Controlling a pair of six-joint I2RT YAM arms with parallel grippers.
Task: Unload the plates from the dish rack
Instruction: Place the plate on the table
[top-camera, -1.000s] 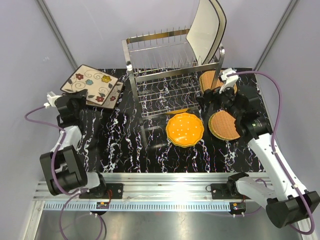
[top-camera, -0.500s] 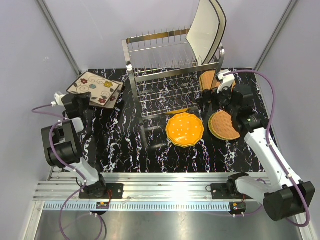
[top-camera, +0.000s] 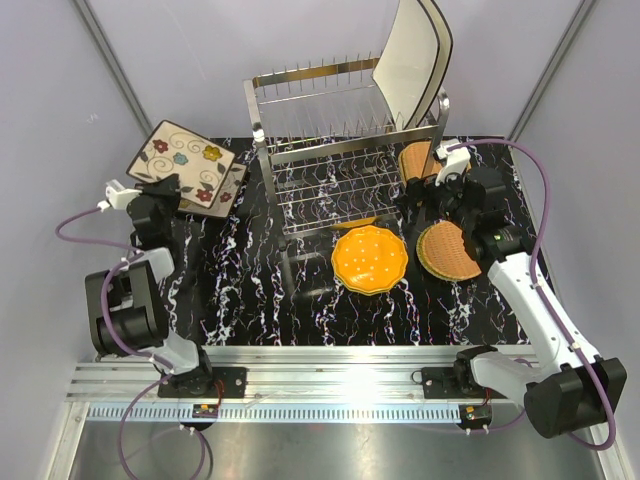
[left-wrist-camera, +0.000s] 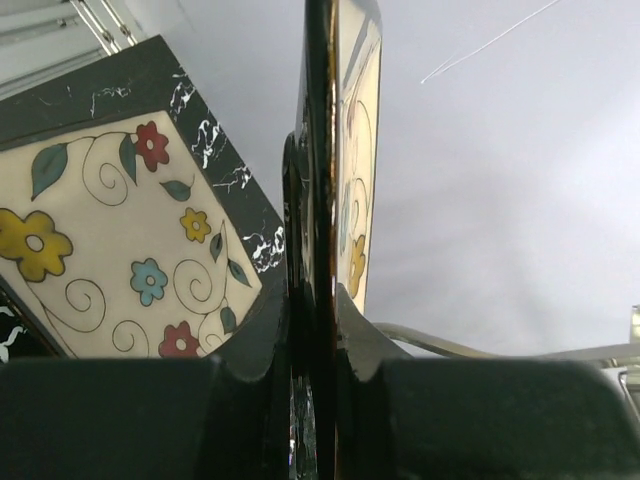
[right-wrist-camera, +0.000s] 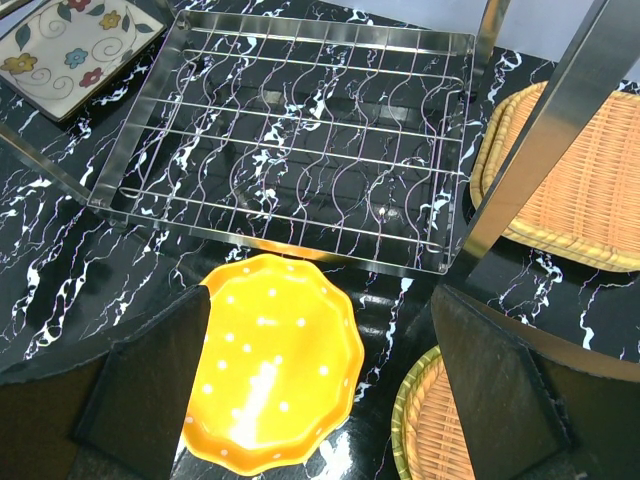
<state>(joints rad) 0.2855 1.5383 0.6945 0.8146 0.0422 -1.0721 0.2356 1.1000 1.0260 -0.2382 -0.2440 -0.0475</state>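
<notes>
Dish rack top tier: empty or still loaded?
Still loaded. Two square cream plates stand upright at the right end of the dish rack top tier; the remaining prongs are bare.

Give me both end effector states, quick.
Left end effector: closed on a square floral plate.
Right end effector: open, holding nothing.
</notes>
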